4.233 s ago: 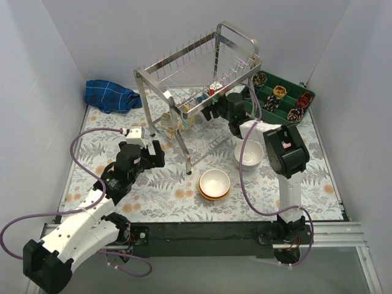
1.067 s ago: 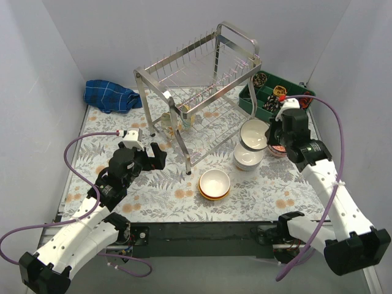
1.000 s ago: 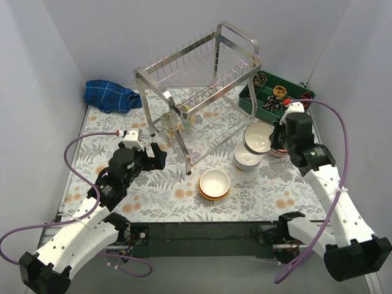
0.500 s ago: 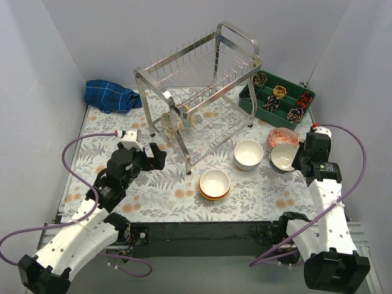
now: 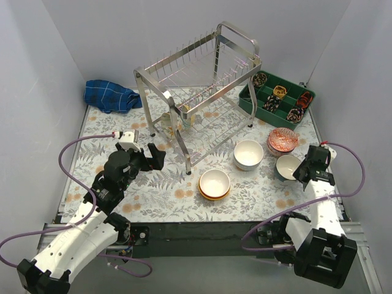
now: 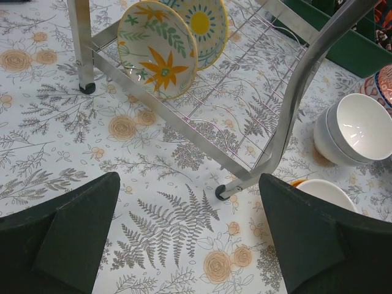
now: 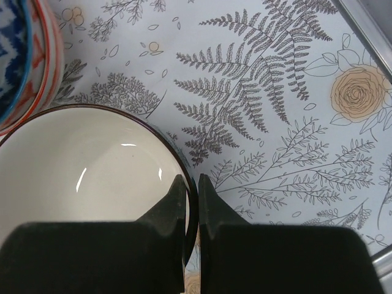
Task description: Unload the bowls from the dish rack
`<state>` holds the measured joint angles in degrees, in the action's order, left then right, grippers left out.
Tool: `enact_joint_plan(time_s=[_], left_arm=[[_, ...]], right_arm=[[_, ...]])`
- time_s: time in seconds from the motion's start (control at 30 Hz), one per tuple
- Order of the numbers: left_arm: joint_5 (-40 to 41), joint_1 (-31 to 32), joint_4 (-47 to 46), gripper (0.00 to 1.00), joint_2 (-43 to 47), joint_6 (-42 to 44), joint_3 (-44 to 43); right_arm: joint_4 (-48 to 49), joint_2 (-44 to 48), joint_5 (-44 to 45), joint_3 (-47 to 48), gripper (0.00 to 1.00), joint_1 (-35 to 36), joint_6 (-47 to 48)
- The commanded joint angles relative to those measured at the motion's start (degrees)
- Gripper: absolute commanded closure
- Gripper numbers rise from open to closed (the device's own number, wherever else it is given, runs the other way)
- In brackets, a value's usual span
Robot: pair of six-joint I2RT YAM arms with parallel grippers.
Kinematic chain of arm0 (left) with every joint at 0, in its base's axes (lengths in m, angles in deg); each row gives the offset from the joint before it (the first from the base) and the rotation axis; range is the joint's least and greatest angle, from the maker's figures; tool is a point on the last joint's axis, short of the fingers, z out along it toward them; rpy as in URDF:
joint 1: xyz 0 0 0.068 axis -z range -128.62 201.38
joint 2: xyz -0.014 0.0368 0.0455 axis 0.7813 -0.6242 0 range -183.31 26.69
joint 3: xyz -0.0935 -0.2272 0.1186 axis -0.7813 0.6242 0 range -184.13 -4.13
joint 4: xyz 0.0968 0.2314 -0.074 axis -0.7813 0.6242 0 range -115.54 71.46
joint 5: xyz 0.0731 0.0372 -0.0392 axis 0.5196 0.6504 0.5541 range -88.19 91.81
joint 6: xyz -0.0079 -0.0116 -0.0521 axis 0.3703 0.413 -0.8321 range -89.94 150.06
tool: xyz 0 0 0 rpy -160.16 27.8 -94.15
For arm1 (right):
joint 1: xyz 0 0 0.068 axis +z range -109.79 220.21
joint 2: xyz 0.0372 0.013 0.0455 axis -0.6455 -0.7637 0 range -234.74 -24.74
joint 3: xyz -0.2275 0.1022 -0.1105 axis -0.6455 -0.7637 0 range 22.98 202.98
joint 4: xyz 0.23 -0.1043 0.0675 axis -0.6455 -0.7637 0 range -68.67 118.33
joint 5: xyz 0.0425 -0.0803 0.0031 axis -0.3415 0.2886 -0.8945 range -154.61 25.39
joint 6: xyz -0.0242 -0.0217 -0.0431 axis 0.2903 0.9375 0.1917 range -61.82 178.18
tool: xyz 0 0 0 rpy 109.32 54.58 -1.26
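The steel dish rack (image 5: 202,86) stands at the back middle. On its lower tier two floral bowls (image 6: 158,48) lean on edge. My right gripper (image 7: 192,184) is shut on the rim of a cream bowl with a dark rim (image 7: 79,171), seen at the right side (image 5: 286,165), low at the tablecloth beside a red-patterned bowl (image 5: 282,139). Stacked white bowls (image 5: 248,153) and a white bowl in an orange one (image 5: 214,182) sit in front of the rack. My left gripper (image 6: 190,239) hangs open over the cloth near the rack's front leg, holding nothing.
A green divided tray (image 5: 306,95) with small items sits at the back right, a blue cloth (image 5: 110,95) at the back left. The rack's front leg (image 6: 294,104) rises close ahead of my left fingers. The table's right edge (image 7: 367,30) lies near the held bowl.
My right arm has carried the cream bowl from above the white stack rightward and down to a spot beside the red-patterned bowl. The left arm has barely moved.
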<state>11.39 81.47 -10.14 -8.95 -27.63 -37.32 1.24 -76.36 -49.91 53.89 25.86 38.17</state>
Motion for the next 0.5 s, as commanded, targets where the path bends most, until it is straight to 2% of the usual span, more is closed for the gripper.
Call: enact_joint_plan(time_s=[0.0,0.17,0.27,0.37,0.4,0.47], left_arm=[[-0.01,-0.38,-0.37,0.02,1.27,0.12,0.58],[0.08,-0.38,-0.28,0.02,1.62,0.21,0.58],[0.0,-0.38,-0.37,0.02,1.62,0.21,0.58],[0.08,-0.38,-0.37,0.02,1.54,0.3,0.58],[0.08,-0.38,-0.37,0.02,1.54,0.3,0.58],[0.08,-0.38,-0.28,0.02,1.36,0.3,0.58]], right_arm=[[11.88,-0.24,-0.63,-2.7,0.99,-2.79,-5.3],[15.3,-0.59,1.03,-6.03,0.96,-3.84,-6.88],[16.54,-0.42,1.21,-7.01,0.89,-4.02,-7.41],[16.54,-0.42,0.77,-7.45,0.77,-4.02,-8.03],[16.37,-0.07,0.86,-7.62,0.67,-4.02,-8.29],[15.76,0.9,1.21,-7.63,0.58,-4.02,-8.99]])
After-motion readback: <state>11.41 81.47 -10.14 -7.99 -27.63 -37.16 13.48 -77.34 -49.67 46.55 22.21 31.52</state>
